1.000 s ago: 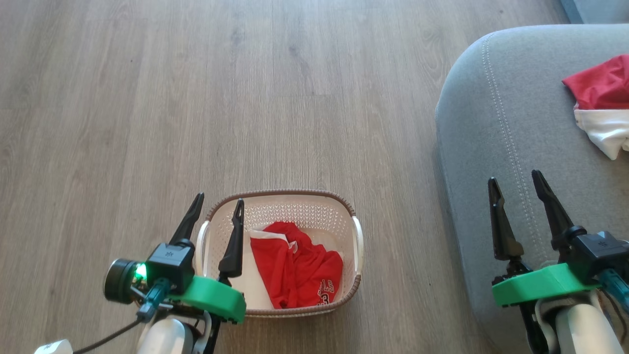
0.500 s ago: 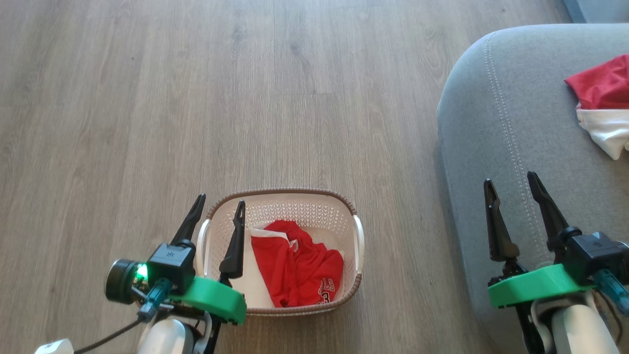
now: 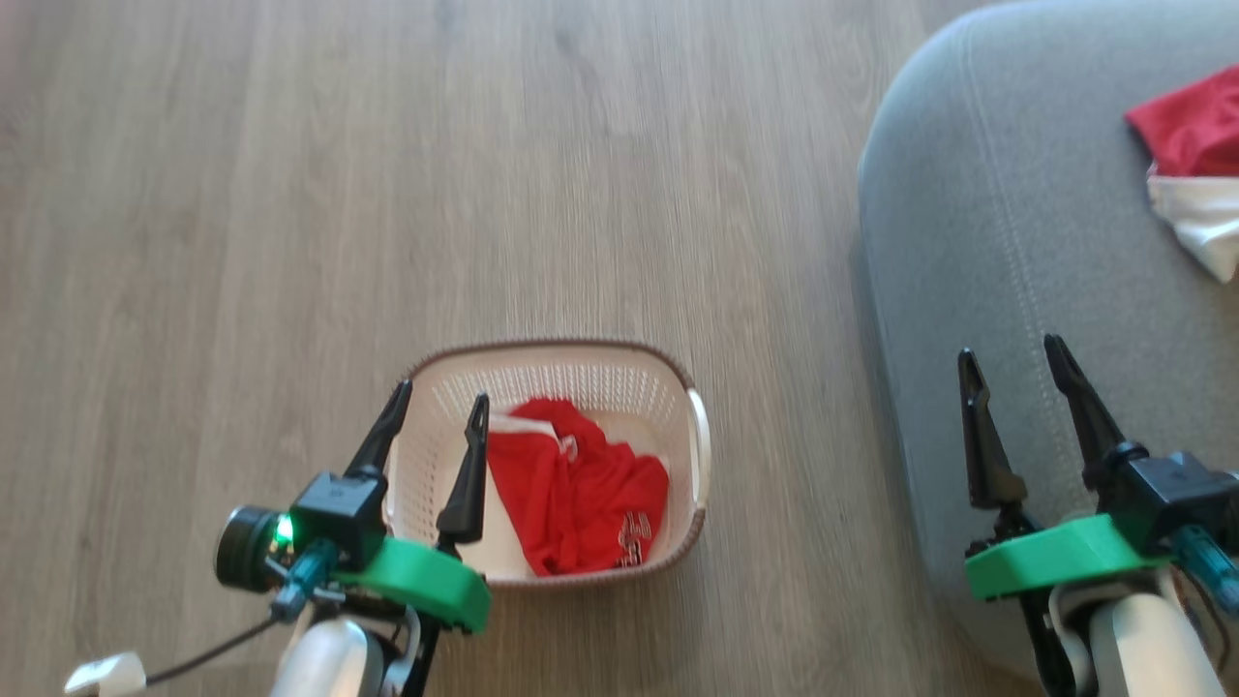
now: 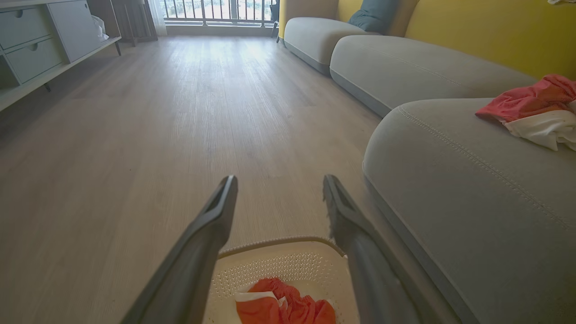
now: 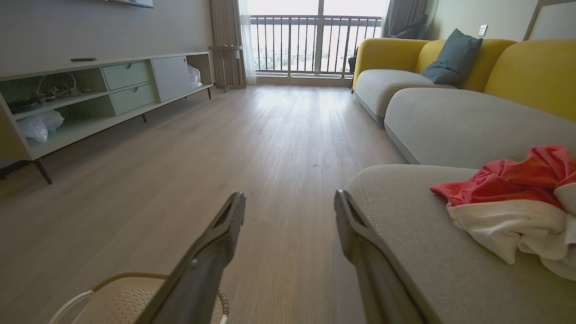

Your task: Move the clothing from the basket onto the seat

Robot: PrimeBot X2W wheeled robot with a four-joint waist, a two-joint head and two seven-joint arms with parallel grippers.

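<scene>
My view has shifted slightly, raising the basket (image 3: 552, 344) in the frame. Left gripper (image 3: 442, 392) gapes empty over its left rim, red shorts (image 3: 571, 494) lying inside, next to grab; right gripper (image 3: 1007, 346) open, empty, over the seat (image 3: 968, 242).

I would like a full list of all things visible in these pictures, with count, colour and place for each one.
basket: one, cream with brown rim, on the floor before the robot
red shorts: one, red with small white print, inside the basket
red-and-white garment: one, red and white, lying on the seat
seat: one, grey, right of the basket
floor: one, pale wood, under basket and seat
further sofa seats: two, grey with yellow backs, beyond the seat
pillow: one, dark blue-grey, on the farthest sofa seat
cabinet: one, pale, across the floor from the sofa
left gripper: one, dark fingers, open, over the basket's left side
right gripper: one, dark fingers, open, over the seat
</scene>
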